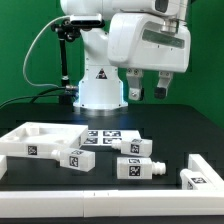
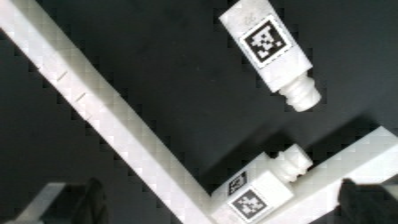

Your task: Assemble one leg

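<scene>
- The panel (image 1: 25, 140), large, white and raised at the rim, fills the table (image 1: 100, 200) on the exterior view's left. The marker board (image 1: 100, 136) lies flat just beside it.
- You have four legs loose on the table. The first leg (image 1: 134, 148) lies just beside the marker board, and the second leg (image 1: 140, 168) is near it, closer to the front edge.
- The third leg (image 1: 74, 158) rests against the panel's front rim. The fourth leg (image 1: 200, 177) is well apart, at the exterior view's right.
- In the wrist view, the white frame at the table's front runs as a long diagonal bar. One leg (image 2: 270, 45) lies clear of it with its stub end showing, and another (image 2: 267, 190) touches it.
- Nothing stands between your hand and the first two legs.
- Your hand (image 1: 148, 95) hangs high above those two legs, pointing down. Its fingers are spread and it is released, grasping nothing.
</scene>
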`<state>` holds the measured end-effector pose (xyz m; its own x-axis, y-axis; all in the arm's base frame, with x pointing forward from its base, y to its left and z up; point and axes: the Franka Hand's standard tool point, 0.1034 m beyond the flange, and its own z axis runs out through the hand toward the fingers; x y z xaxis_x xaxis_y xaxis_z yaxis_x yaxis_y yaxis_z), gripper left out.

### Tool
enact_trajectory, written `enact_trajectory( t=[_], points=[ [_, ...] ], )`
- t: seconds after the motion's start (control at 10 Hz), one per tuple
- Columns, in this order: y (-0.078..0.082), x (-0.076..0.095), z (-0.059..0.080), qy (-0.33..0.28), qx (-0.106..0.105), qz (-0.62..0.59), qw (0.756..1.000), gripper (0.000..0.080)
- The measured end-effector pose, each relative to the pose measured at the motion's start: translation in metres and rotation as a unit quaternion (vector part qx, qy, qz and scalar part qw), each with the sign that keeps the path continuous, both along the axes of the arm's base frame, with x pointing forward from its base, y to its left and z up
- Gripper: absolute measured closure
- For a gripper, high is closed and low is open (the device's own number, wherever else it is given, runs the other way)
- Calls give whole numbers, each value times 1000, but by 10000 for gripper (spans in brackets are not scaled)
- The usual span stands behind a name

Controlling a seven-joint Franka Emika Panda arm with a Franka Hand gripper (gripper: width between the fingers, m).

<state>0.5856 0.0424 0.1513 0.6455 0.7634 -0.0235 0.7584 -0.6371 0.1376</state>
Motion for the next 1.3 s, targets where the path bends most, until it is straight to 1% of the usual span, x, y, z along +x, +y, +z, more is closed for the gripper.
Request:
enact_trajectory(
  t=[0.4, 0.5, 0.6, 0.7, 0.8, 0.9, 1.0, 1.3],
  points=[
    [0, 0, -2, -2, -3, 2, 1000, 150],
    [3, -4, -14, -5, 3, 5, 1000, 150],
    [1, -11, -34, 9, 9, -1, 1000, 150],
    [0, -15, -55, 23, 23, -13, 999, 150],
    [-1, -17, -80, 42, 40, -24, 998, 150],
    [-3, -17, -96, 50, 44, -21, 998, 150],
    [-6, -17, -102, 55, 48, -17, 997, 150],
    [-5, -17, -102, 55, 48, -16, 997, 150]
  ],
)
